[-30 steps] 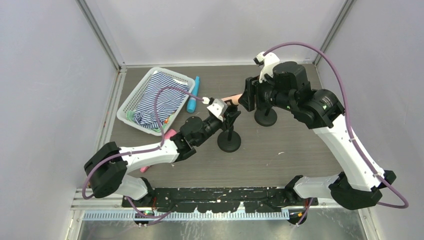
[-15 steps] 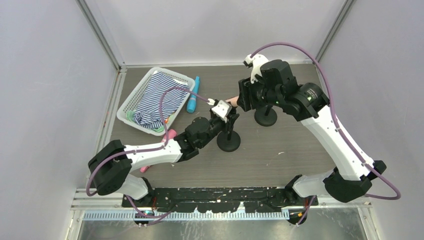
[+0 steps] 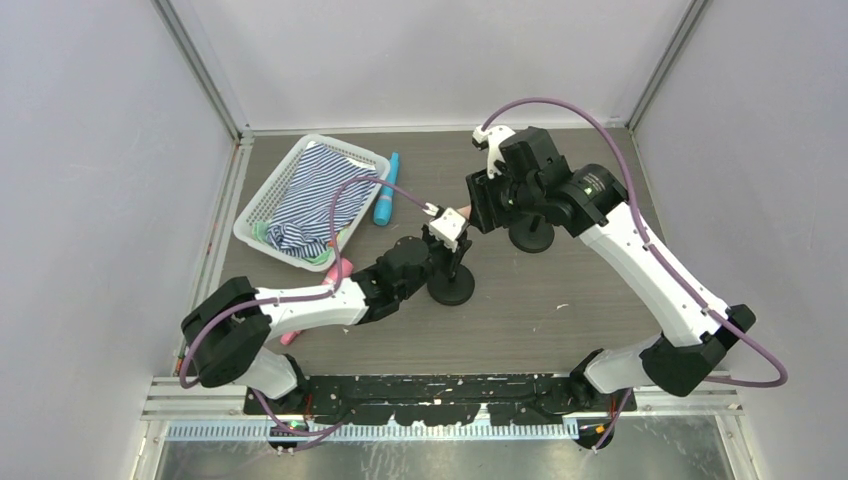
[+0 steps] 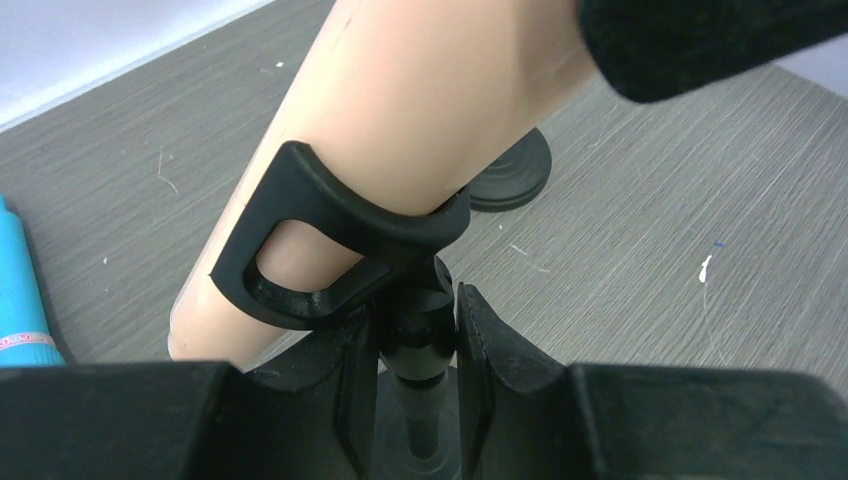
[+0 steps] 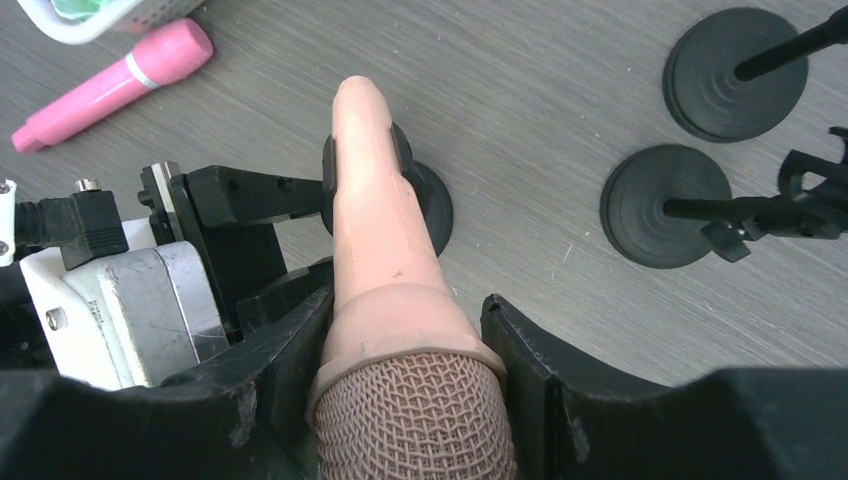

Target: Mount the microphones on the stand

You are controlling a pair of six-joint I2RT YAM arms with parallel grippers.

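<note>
We see the right fingers squeezed around the peach microphone, one on each side, just under its round mesh head. The thin end of the microphone points away from them. It goes through the black clip on top of the stand. In the left wrist view, the clip curls round the handle and touches it.

The left fingers are pinched narrow on the thin post of the stand, right under the clip. The post is between them, and we see a finger close against each side of it. The round foot of this stand sits flat on the grey surface.

The two arms meet over the middle of the surface. From above, the left fingers are nearer to us and the right fingers are just behind them.

A second stand and a third stand are upright near each other, off to one side of the peach microphone.

The blue microphone lies flat on the surface, just beside the white basket. A striped cloth is bunched up inside the basket. The pink microphone lies flat on the surface too, near a corner of the basket and close to the left arm
</note>
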